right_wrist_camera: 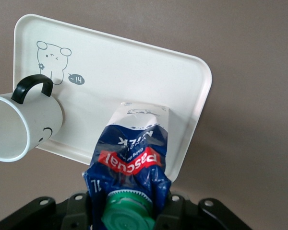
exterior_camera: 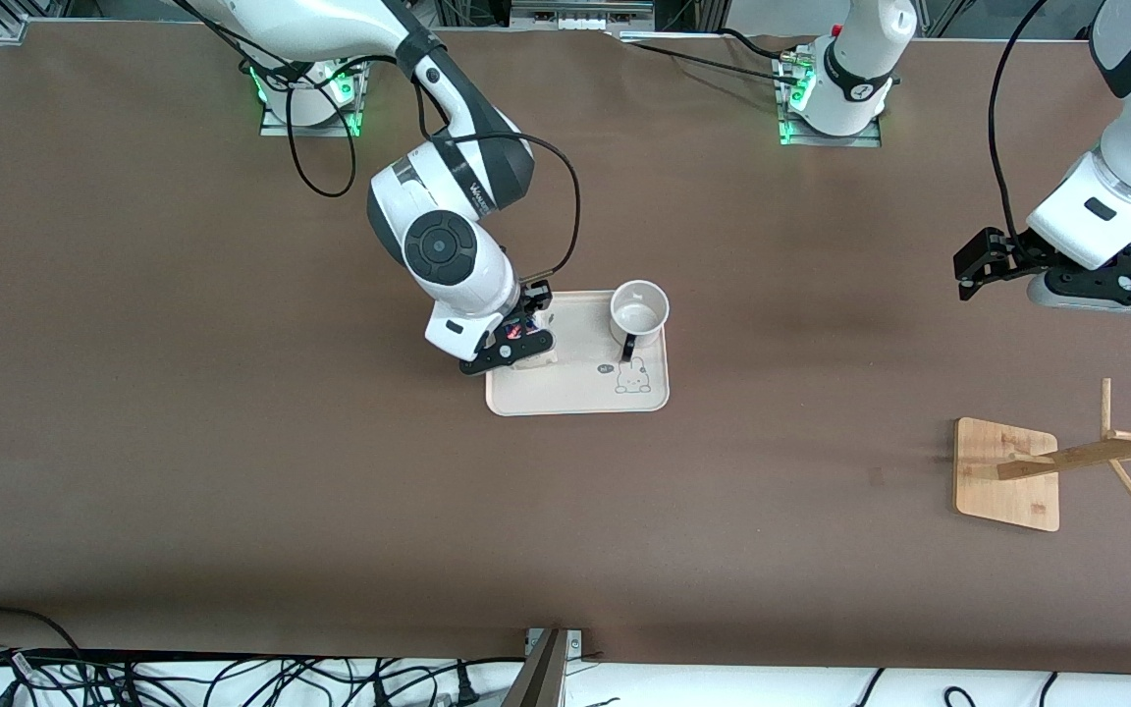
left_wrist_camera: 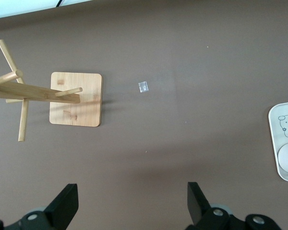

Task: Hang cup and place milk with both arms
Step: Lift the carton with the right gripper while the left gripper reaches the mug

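A: Looking at the front view's centre, the right gripper (exterior_camera: 518,339) covers the milk (exterior_camera: 526,329) on the cream tray (exterior_camera: 575,398); the cup (exterior_camera: 638,310) stands beside it.

B: Its wrist view shows more: the fingers are clamped on the carton's blue top. At right, the left gripper (left_wrist_camera: 129,206) waits spread apart over bare table (left_wrist_camera: 192,72), near the wooden rack (left_wrist_camera: 76,98).

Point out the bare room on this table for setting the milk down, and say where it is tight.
Free: the brown table toward the right arm's end, and the stretch between the tray and the wooden rack. Crowded: the tray, where the cup stands beside the milk with the right gripper around it. The left gripper waits, open, above the table near the rack.
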`<state>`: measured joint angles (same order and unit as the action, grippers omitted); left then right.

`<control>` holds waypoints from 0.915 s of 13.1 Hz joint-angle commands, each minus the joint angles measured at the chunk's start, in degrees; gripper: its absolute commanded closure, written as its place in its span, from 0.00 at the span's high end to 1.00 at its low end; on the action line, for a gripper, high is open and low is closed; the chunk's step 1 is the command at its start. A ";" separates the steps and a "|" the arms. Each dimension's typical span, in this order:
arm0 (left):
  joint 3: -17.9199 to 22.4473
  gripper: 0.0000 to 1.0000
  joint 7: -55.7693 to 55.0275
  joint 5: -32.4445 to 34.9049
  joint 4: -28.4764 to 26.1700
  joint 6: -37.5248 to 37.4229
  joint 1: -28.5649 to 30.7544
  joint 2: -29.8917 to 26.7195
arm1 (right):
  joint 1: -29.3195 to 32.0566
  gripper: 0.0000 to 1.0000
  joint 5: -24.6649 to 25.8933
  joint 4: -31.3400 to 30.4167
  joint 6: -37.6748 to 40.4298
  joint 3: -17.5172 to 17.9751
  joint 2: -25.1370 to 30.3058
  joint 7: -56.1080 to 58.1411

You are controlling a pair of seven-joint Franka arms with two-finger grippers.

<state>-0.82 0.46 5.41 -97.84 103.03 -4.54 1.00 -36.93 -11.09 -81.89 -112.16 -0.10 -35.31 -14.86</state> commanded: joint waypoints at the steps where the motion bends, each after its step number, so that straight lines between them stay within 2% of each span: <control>1: 0.20 1.00 -0.20 -0.84 1.60 -3.88 -0.03 0.49 | 0.01 0.42 -1.04 0.15 -0.78 0.10 -0.55 0.62; 7: 0.46 1.00 0.06 -0.84 1.60 -4.15 0.05 0.49 | -1.13 0.41 -0.07 0.15 0.54 0.36 2.16 -3.59; 12: 0.20 1.00 0.50 -0.84 1.60 -4.85 -0.03 0.58 | -1.31 0.39 2.74 0.24 10.80 -0.16 10.50 -3.25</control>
<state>-0.60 0.47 5.41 -97.81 99.86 -4.48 1.03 -38.36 -9.68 -80.76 -105.61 0.05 -29.53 -17.42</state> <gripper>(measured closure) 0.000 0.608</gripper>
